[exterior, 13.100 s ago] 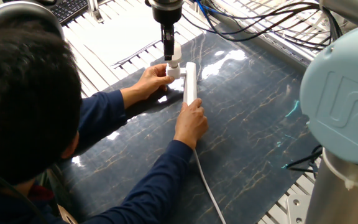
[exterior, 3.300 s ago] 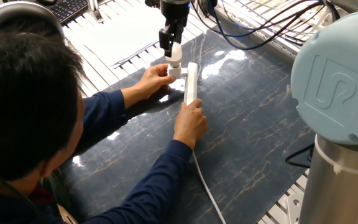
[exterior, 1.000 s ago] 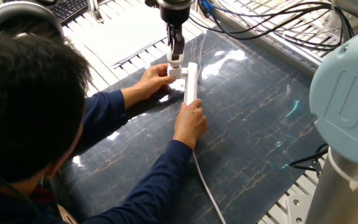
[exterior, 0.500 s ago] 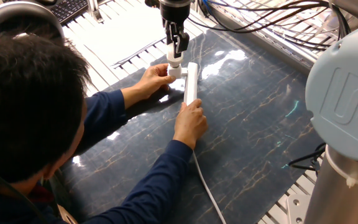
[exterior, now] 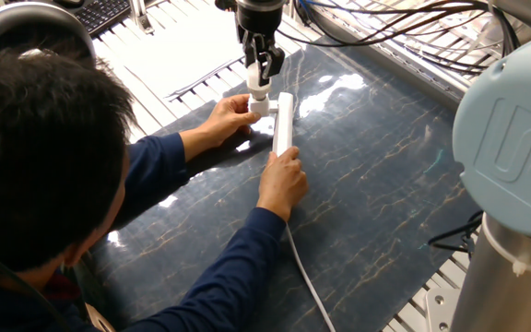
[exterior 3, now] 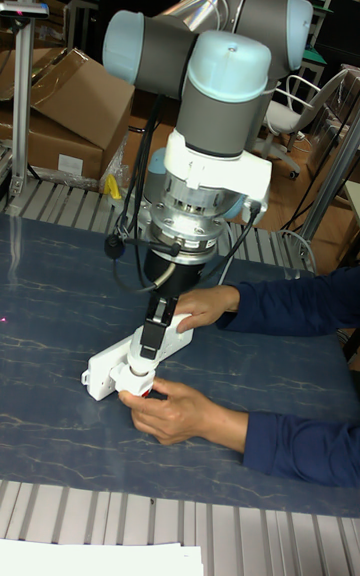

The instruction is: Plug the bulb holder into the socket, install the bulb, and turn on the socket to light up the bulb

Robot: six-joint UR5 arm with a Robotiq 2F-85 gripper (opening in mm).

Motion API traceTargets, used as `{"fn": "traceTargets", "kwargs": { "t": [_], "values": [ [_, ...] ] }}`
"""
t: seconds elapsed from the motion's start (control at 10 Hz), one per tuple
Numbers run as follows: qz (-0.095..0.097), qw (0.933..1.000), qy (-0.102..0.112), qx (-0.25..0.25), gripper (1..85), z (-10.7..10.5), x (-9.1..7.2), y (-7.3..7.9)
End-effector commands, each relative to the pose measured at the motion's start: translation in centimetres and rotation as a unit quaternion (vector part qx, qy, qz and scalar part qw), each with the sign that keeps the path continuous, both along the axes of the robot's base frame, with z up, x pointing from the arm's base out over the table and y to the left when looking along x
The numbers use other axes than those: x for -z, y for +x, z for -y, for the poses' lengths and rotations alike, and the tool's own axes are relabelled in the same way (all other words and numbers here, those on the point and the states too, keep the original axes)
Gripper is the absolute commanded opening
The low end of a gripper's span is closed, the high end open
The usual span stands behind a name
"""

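The socket (exterior: 283, 120) is a long white strip lying on the dark mat, also visible in the tall fixed view (exterior 3: 103, 368). The white bulb holder (exterior: 260, 107) sits against its left side, held by a person's hand (exterior: 225, 120). The small white bulb (exterior: 259, 90) stands upright on top of the holder. My gripper (exterior: 260, 81) comes straight down from above and is shut on the bulb. In the tall fixed view my gripper (exterior 3: 147, 348) reaches down to the bulb (exterior 3: 138, 364) and holder (exterior 3: 127, 382). The holder's opening is hidden.
The person's other hand (exterior: 283, 181) presses on the strip's near end, where the white cord (exterior: 307, 277) runs off toward the front. The person's head (exterior: 35, 148) fills the left foreground. The arm's blue joint cap (exterior: 514, 138) blocks the right. Cables (exterior: 385, 37) lie behind.
My gripper has turned about its vertical axis over the last second while staying on the bulb above the holder. Both hands and the strip have not moved.
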State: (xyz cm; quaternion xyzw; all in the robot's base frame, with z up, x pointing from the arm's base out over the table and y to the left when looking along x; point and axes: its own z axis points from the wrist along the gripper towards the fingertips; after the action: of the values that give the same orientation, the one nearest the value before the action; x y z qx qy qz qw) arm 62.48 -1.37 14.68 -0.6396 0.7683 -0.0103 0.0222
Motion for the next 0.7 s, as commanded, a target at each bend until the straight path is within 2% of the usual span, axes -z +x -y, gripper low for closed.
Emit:
{"fn": "traceTargets", "kwargs": {
  "t": [0.0,0.2,0.4,0.5,0.6],
  "values": [
    [-0.005,0.9999,0.011,-0.009,50.3,-0.24,0.08,-0.4],
    [-0.007,0.9999,0.01,-0.011,46.3,-0.2,0.11,-0.5],
    [-0.007,0.9998,0.009,-0.013,38.7,-0.16,0.25,-0.38],
    [-0.007,0.9999,0.01,-0.007,30.3,-0.23,0.28,-0.3],
    [-0.01,0.9999,0.011,0.001,18.0,-0.36,0.24,-0.36]
  ]
}}
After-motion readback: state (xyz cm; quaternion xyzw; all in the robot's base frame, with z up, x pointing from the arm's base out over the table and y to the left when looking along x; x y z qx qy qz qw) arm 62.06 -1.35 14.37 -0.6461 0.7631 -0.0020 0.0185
